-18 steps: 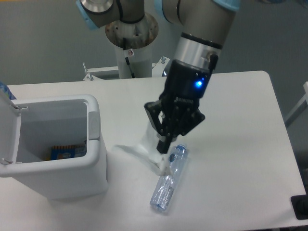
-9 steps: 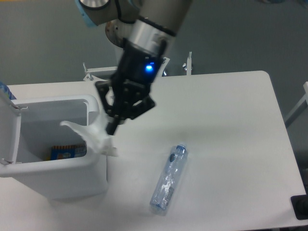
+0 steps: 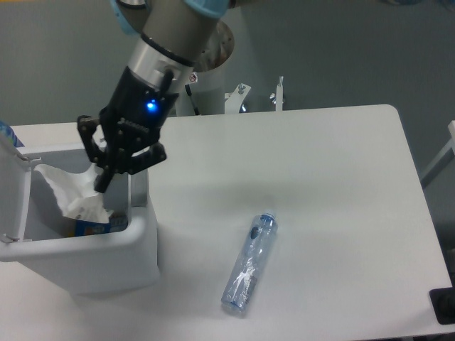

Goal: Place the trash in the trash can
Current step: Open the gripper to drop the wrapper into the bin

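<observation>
My gripper (image 3: 102, 181) hangs over the open white trash can (image 3: 135, 245) at the left, shut on the white crinkly wrapper (image 3: 75, 193). The wrapper dangles inside the bin's opening, above a blue item on the bin floor. The clear plastic water bottle (image 3: 249, 263) with a blue cap lies on its side on the table, right of the bin and well away from my gripper.
The bin's lid (image 3: 13, 192) stands open at the far left. A blue packet (image 3: 96, 226) lies at the bottom of the bin. The arm's base column (image 3: 202, 60) and metal brackets (image 3: 259, 96) sit at the table's back edge.
My gripper carried the wrapper leftward from beside the bottle, past the bin's right wall, to above the bin's opening. The bottle has stayed put.
</observation>
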`<state>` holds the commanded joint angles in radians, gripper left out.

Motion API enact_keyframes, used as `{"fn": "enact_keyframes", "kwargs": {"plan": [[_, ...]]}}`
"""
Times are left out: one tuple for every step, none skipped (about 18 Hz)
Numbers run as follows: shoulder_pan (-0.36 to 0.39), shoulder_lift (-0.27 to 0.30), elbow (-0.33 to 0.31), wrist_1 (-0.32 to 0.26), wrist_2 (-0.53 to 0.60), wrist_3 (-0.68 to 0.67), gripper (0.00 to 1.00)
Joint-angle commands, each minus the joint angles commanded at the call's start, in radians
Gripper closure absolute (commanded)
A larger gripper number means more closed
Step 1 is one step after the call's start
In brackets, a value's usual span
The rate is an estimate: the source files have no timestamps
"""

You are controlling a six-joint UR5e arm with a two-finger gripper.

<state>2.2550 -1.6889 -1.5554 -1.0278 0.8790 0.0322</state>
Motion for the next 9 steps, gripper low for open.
{"fn": "enact_keyframes", "kwargs": {"plan": [[0.000, 0.002, 0.000, 0.000, 0.000, 0.000, 0.97], [0.000, 0.003, 0.001, 0.000, 0.000, 0.000, 0.95], [0.000, 0.003, 0.002, 0.000, 0.000, 0.000, 0.82], [0.000, 0.005, 0.002, 0.000, 0.000, 0.005, 0.51], [0.000, 0.005, 0.003, -0.002, 0.000, 0.021, 0.38], [0.002, 0.006, 0.005, -0.002, 0.003, 0.043, 0.15], [0.002, 0.006, 0.009, -0.002, 0.008, 0.067, 0.00], [0.002, 0.006, 0.009, -0.002, 0.020, 0.075, 0.00], [0.002, 0.008, 0.009, -0.003, 0.026, 0.075, 0.00]]}}
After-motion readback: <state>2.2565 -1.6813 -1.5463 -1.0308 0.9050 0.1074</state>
